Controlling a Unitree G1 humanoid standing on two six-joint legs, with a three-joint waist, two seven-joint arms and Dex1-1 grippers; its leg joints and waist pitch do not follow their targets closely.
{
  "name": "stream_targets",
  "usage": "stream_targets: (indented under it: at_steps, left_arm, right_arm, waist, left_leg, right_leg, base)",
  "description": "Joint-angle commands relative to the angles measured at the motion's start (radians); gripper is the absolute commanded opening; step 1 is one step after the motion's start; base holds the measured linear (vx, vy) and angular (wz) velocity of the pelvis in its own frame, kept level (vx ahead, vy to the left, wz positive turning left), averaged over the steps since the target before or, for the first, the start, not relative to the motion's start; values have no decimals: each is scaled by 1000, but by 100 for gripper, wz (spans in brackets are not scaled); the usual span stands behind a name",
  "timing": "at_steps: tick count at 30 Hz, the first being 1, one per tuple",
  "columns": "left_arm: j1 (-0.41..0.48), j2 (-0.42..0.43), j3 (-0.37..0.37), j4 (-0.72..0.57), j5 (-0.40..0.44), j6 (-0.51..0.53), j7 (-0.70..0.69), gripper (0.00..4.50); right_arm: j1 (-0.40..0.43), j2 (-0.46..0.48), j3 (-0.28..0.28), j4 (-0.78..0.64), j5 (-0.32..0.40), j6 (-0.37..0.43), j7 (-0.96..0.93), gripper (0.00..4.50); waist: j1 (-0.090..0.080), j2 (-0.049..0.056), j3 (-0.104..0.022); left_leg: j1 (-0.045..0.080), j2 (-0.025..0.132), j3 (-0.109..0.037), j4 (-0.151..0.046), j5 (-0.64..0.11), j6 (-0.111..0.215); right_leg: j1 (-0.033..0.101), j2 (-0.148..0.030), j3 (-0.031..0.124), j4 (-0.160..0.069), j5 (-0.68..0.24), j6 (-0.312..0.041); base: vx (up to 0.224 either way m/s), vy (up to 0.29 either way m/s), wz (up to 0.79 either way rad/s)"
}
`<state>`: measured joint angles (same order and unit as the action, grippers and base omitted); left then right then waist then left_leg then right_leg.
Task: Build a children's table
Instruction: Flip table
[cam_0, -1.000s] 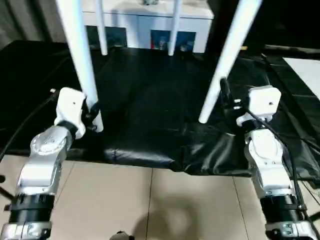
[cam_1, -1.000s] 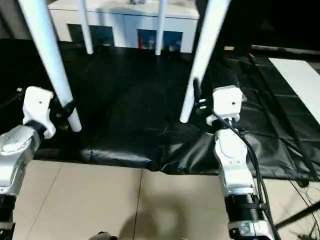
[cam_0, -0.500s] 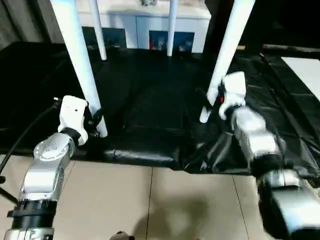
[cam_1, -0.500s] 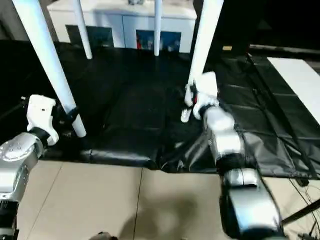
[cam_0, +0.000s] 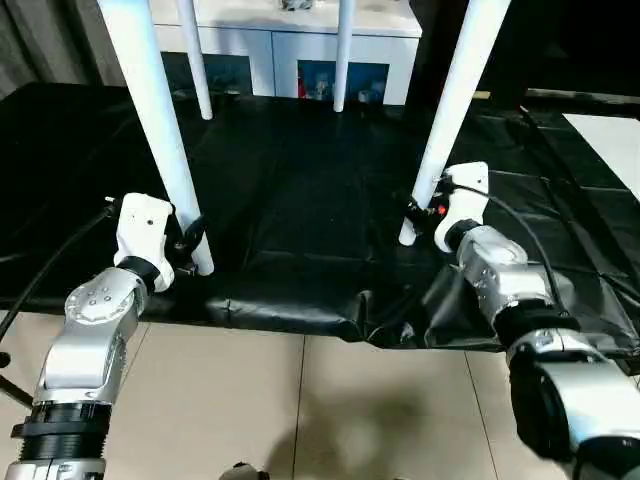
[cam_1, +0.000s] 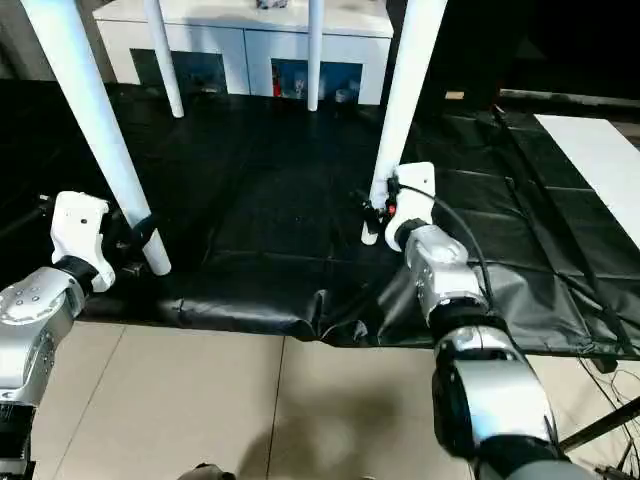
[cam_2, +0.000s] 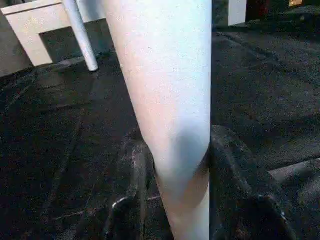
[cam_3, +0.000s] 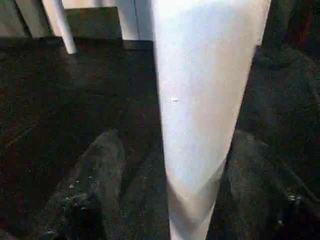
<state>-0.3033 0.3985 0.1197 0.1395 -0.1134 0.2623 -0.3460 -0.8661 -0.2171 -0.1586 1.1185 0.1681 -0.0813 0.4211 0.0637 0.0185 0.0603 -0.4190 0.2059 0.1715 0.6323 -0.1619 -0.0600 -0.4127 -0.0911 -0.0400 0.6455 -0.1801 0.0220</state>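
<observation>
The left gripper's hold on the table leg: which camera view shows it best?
The left wrist view: both black fingers press the leg from either side. The eye views show the left gripper small at the near left leg's lower end, with the fingers partly hidden.

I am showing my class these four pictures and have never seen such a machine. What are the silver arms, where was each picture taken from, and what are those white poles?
The silver arms belong to a humanoid robot. Two pictures come from cameras on its head, looking down over its forearms; the other two come from cameras on its wrists, looking along each gripper's black fingers.

The white poles are the long white tapered plastic legs of a children's table, which stands upright on a black sheet spread over a raised table top. Behind it is a white cabinet.

The left gripper is shut on the near left leg; the wrist picture shows a finger pressed against each side. The right gripper sits around the near right leg, with one finger apart from it.
</observation>
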Motion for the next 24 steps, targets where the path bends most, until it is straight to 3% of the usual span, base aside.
stream_targets:
  at_steps: [1, 7, 10, 11, 12, 16, 21, 24]
  left_arm:
    - [17, 11, -35, -16, 31, 2, -21, 151]
    - [25, 14, -36, -14, 26, 2, -25, 151]
    - [31, 13, -38, -12, 24, 4, -27, 151]
    - [34, 11, -37, -11, 23, 4, -27, 151]
    - [36, 10, -37, -10, 21, 4, -27, 151]
    - [39, 9, -40, 2, 23, -2, -28, 151]
    - [40, 20, -36, 28, 28, -16, -32, 151]
    - [42, 27, -34, 33, 30, -21, -33, 151]
  right_arm:
    - [-25, -1, -10, 39, 4, -18, 20, 275]
    - [-35, -9, -8, 80, -6, -60, 33, 203]
    - [-31, -13, -12, 82, -9, -83, 46, 192]
    - [-26, -14, -13, 79, -8, -90, 53, 192]
    - [-20, -14, -14, 76, -7, -100, 62, 165]
    - [29, -9, 10, 32, -17, -151, 127, 147]
    - [173, 4, 51, -124, -14, -196, 209, 134]
    - [320, 13, 85, -324, 5, -198, 243, 134]
  waist:
    - [2, 23, -80]
    - [2, 29, -78]
    - [2, 27, -78]
    - [2, 31, -78]
    - [1, 28, -78]
    - [2, 29, -78]
    - [7, 25, -76]
    - [10, 24, -74]
  left_leg:
    - [41, 10, -7, -91, -422, -49]
    - [44, 11, -7, -92, -448, -51]
    - [43, 11, -7, -92, -449, -49]
    - [43, 10, -7, -92, -449, -48]
    - [42, 10, -6, -91, -444, -43]
    - [40, 11, -6, -92, -434, -34]
    - [42, 12, -5, -96, -435, -27]
    - [45, 13, -6, -99, -450, -28]
  right_leg:
    - [27, -29, 16, -77, -217, -241]
    - [24, -30, 16, -81, -243, -243]
    - [25, -30, 16, -81, -242, -244]
    - [25, -31, 16, -80, -241, -244]
    - [25, -30, 16, -81, -241, -245]
    - [26, -30, 16, -81, -236, -246]
    - [24, -29, 18, -89, -261, -222]
    - [22, -30, 20, -96, -300, -202]
  base:
    - [0, 0, 0]
    - [0, 0, 0]
    - [0, 0, 0]
    - [0, 0, 0]
    - [0, 0, 0]
    - [0, 0, 0]
    - [0, 0, 0]
    - [0, 0, 0]
